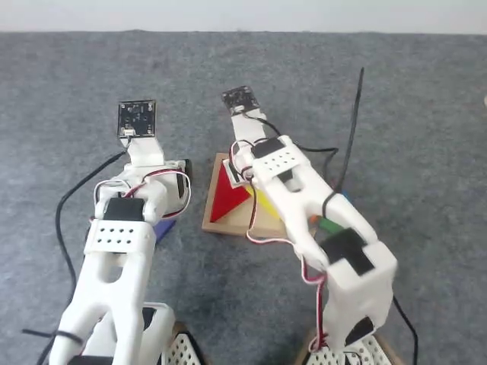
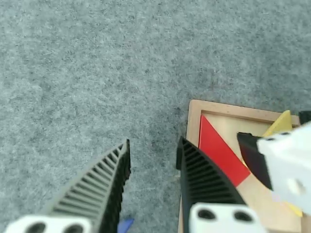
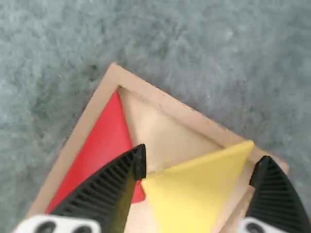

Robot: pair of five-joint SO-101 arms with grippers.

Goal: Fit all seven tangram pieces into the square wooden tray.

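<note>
The square wooden tray (image 1: 217,220) lies between the arms, with a red triangle (image 1: 228,198) flat in its left part. My right gripper (image 3: 201,162) hangs over the tray (image 3: 160,102), open around a yellow triangle (image 3: 194,189) with one finger at each side. One tip of that triangle reaches over the tray's rim. Beside it lies the red triangle (image 3: 104,145). My left gripper (image 2: 153,155) is partly open over bare carpet just off the tray's corner (image 2: 194,109). Under the left arm lies a blue piece (image 1: 163,228).
Green (image 1: 329,224) and orange (image 1: 312,219) pieces lie on the carpet to the right of the tray, partly hidden by the right arm. Cables trail from both arms. Grey carpet stretches open beyond and to the left of the tray.
</note>
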